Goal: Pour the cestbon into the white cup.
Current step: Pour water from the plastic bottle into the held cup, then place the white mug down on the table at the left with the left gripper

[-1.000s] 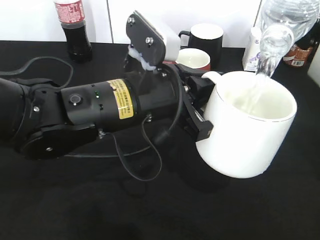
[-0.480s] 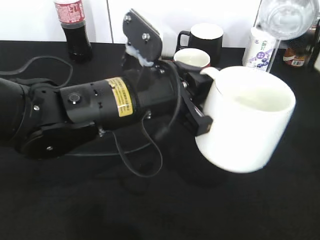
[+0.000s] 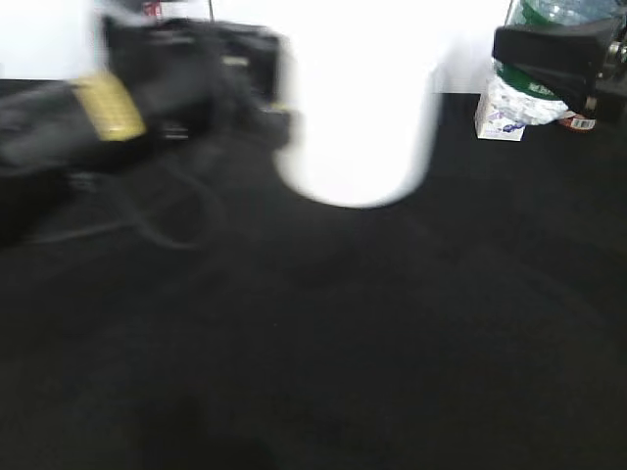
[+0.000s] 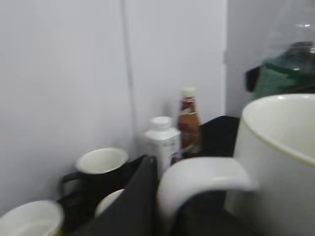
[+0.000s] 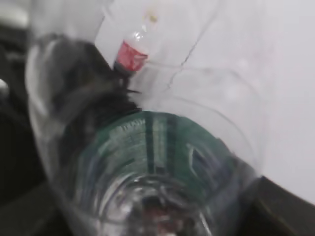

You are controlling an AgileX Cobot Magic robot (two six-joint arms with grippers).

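Note:
The white cup (image 3: 358,108) is a motion-blurred white shape at the top centre of the exterior view, held off the table. My left gripper (image 3: 266,103), also blurred, is shut on its loop handle (image 4: 202,174); the cup's rim and wall (image 4: 278,157) fill the right of the left wrist view. The cestbon (image 3: 524,83), clear with a green label, is at the top right, held by my right gripper (image 3: 554,54), apart from the cup. The bottle (image 5: 162,157) fills the right wrist view and hides the jaws. Its green label also shows behind the cup (image 4: 285,73).
A black table (image 3: 323,352) spreads below. By the back wall stand a black mug (image 4: 98,169), a small white bottle (image 4: 162,140), a brown drink bottle (image 4: 188,118) and another white-inside cup (image 4: 29,219). A cola bottle (image 5: 130,54) shows through the cestbon.
The water stream into the cup has stopped. My left arm has swung the cup quickly up and to the left. The cestbon has been turned upright.

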